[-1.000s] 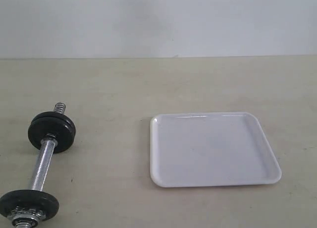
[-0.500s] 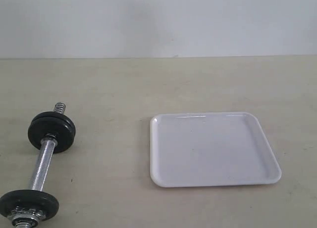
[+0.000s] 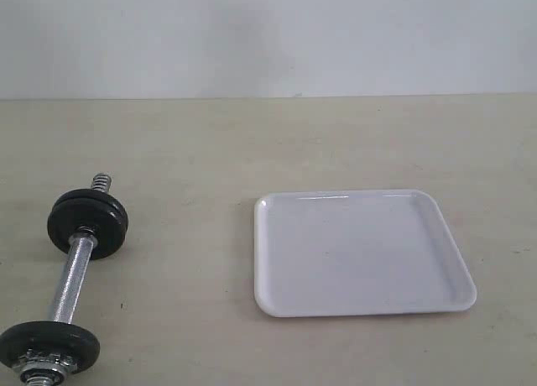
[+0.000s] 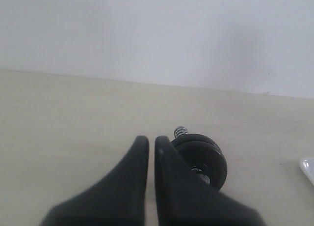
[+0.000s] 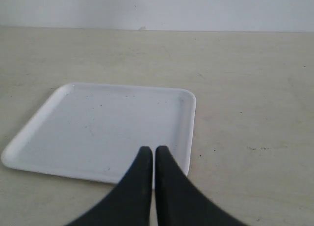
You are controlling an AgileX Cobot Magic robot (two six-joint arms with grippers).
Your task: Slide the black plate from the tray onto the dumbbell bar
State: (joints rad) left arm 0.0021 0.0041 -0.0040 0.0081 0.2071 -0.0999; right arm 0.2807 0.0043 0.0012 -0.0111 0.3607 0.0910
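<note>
The white tray (image 3: 361,252) lies right of centre with nothing on it. At the left lies the dumbbell bar (image 3: 69,277), a chrome rod. On its far end two black discs (image 3: 88,222) sit pressed together; the outer one is the black plate, and bare thread (image 3: 101,182) pokes out beyond it. A third disc (image 3: 49,346) with a silver nut is on the near end. Neither gripper shows in the exterior view. My left gripper (image 4: 151,140) is shut and empty, hanging short of the paired discs (image 4: 206,155). My right gripper (image 5: 153,150) is shut and empty short of the tray's (image 5: 98,127) near edge.
The beige table (image 3: 193,151) runs back to a plain white wall. A corner of the tray (image 4: 308,167) shows at the edge of the left wrist view.
</note>
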